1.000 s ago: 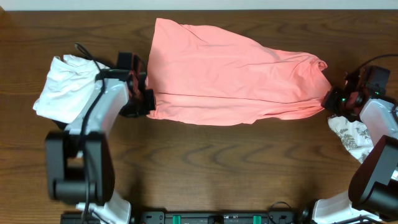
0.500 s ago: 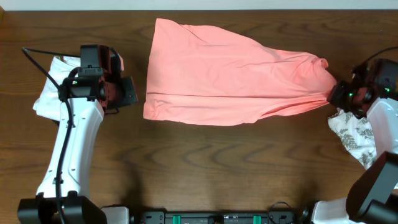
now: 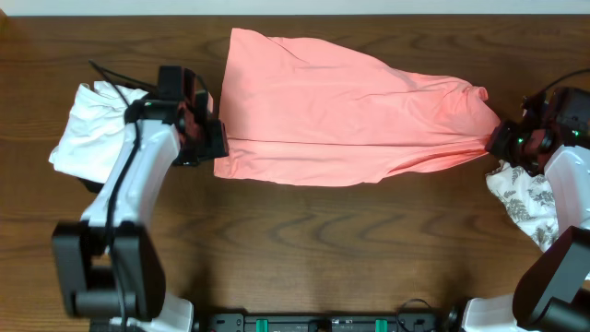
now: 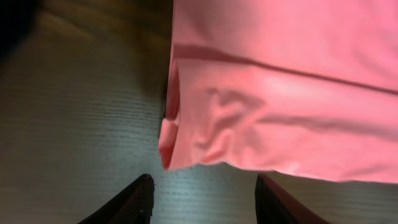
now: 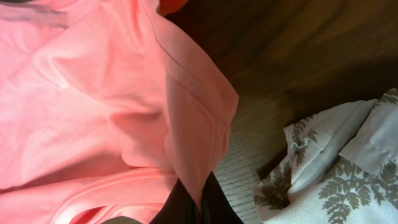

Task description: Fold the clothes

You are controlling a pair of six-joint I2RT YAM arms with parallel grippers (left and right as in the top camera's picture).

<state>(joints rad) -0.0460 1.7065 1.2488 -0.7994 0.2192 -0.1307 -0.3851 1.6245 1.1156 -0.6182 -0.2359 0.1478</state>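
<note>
The clothes (image 3: 341, 111), one salmon-pink garment, lie spread across the back middle of the wooden table (image 3: 323, 249). My left gripper (image 3: 208, 140) is at the garment's left edge. In the left wrist view that gripper (image 4: 205, 199) is open, with bare table between its fingers (image 4: 142, 198) and the garment's lower-left corner (image 4: 186, 143) just ahead of them. My right gripper (image 3: 499, 144) is shut on the bunched right end of the clothes. The right wrist view shows pink fabric (image 5: 106, 106) pinched between its dark fingertips (image 5: 214, 208).
A plain white folded garment (image 3: 92, 129) lies at the left, behind my left arm. A white cloth with grey leaf print (image 3: 525, 205) lies by my right arm, and it also shows in the right wrist view (image 5: 336, 162).
My left gripper pulled away to the left, then came back to the garment's left edge and opened. The right gripper rose slightly, staying shut on the right end.
</note>
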